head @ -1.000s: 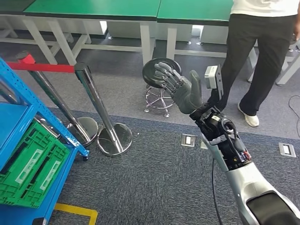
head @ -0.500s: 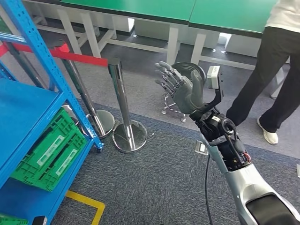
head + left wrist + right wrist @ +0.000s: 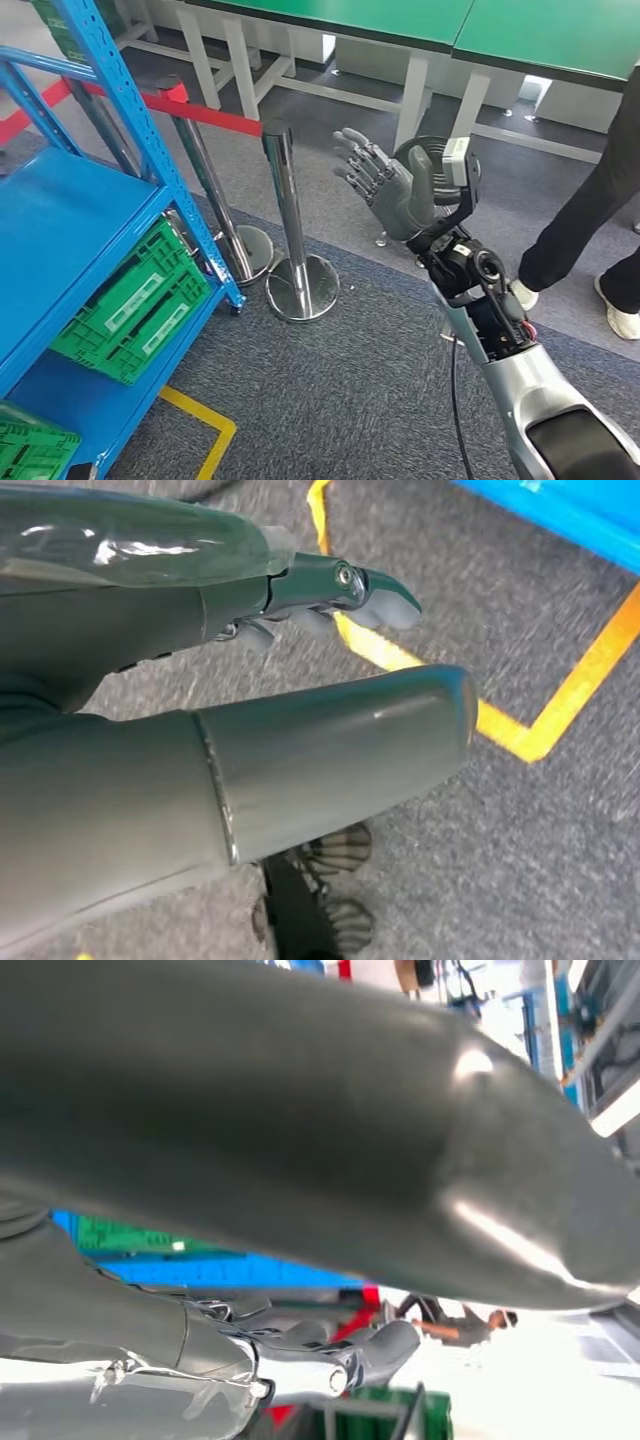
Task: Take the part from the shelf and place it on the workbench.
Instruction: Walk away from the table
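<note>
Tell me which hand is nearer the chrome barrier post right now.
Right. The right hand is raised, open and empty, just right of the chrome barrier post. The left hand hangs low over the carpet by the yellow floor line.

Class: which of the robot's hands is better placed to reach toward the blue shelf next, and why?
Probably the right hand: it is raised, with fingers spread and empty, pointing toward the blue shelf. The left hand hangs low over the carpet.

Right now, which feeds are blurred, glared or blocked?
Head view: sharp, evenly lit, right hand and blue shelf clear. Left wrist view: left hand blocks much of it, carpet smeared. Right wrist view: hand soft and close, background blown out white.
</note>
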